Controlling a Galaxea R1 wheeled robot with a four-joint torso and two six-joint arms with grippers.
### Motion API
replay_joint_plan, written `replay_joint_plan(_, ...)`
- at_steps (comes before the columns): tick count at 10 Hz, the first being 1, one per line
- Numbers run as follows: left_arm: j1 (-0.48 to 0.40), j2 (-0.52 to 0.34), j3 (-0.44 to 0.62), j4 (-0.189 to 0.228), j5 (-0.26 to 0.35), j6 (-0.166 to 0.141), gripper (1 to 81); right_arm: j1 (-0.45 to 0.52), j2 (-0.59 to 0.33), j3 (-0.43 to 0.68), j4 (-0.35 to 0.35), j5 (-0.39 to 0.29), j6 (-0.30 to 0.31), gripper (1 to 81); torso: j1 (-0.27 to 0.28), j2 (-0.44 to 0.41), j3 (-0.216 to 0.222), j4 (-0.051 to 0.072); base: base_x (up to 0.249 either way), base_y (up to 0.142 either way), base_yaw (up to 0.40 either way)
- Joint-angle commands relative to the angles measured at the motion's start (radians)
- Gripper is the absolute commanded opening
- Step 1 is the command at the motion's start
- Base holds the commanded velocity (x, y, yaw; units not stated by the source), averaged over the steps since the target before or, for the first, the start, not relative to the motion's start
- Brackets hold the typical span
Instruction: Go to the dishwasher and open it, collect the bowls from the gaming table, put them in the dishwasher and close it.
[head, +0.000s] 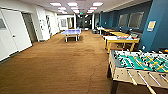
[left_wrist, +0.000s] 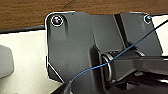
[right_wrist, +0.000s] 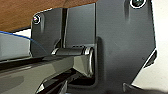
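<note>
In the head view we stand in a hall with a wood-pattern floor, the foosball table close at our right. The gaming table lies further ahead; its bowls we cannot distinguish, and the dishwasher's state neither. In both wrist views we cannot tell either claw's state.

Rectangular white ceiling light panels light the hall evenly, glaring white at their centres. Brown wood-pattern floor takes soft sheen, weak shadows. Head view is blurred, blocky, bent at edges (wide-angle). Wrist views are soft, with pale surfaces overexposed.
</note>
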Motion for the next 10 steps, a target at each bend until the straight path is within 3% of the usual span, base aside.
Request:
replay_joint_plan(1,-0.044,0.0,0.0,-0.012,0.05,0.002,81.1,0.038,0.009,0.006,-0.009,-0.049,-0.003,81.1,0.0,0.0,0.0,0.0,0.133,0.0,0.0)
replay_joint_plan(10,-0.043,0.0,0.0,-0.012,0.05,0.0,81.1,0.038,0.009,0.002,-0.003,-0.049,-0.003,81.1,0.0,-0.001,0.0,0.0,0.133,0.0,0.0)
